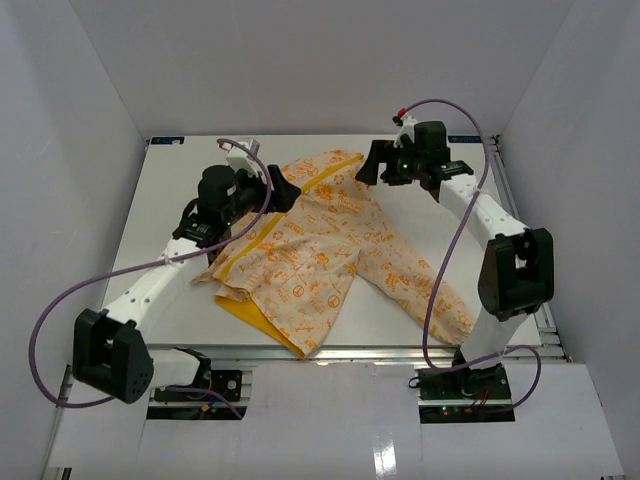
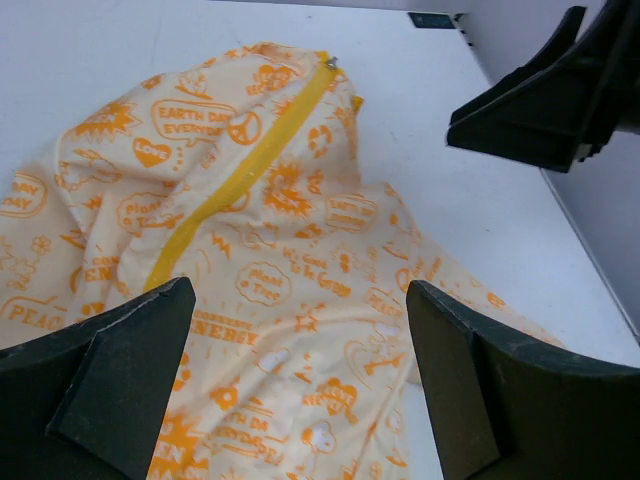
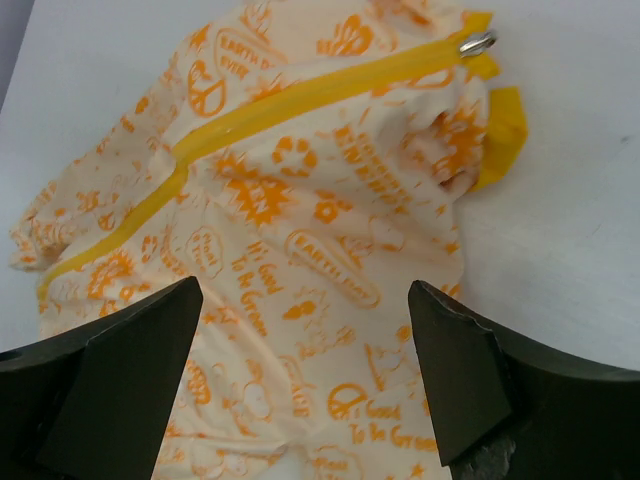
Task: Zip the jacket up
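The jacket [image 1: 330,250] lies spread on the white table [image 1: 160,190], cream with orange print, one sleeve reaching toward the front right. Its yellow zipper [image 2: 240,165] runs as one joined band up to a metal pull [image 3: 478,42] at the far end. Yellow lining [image 1: 250,310] shows at the near hem. My left gripper [image 1: 285,190] hovers over the jacket's far left part, open, with only fabric below the fingers [image 2: 150,340]. My right gripper [image 1: 368,165] hangs open above the far end of the jacket, nothing between its fingers [image 3: 455,350].
White walls enclose the table on the left, back and right. A metal rail [image 1: 515,210] runs along the right edge. Purple cables [image 1: 455,240] loop off both arms. The right gripper [image 2: 560,90] also shows at the upper right of the left wrist view.
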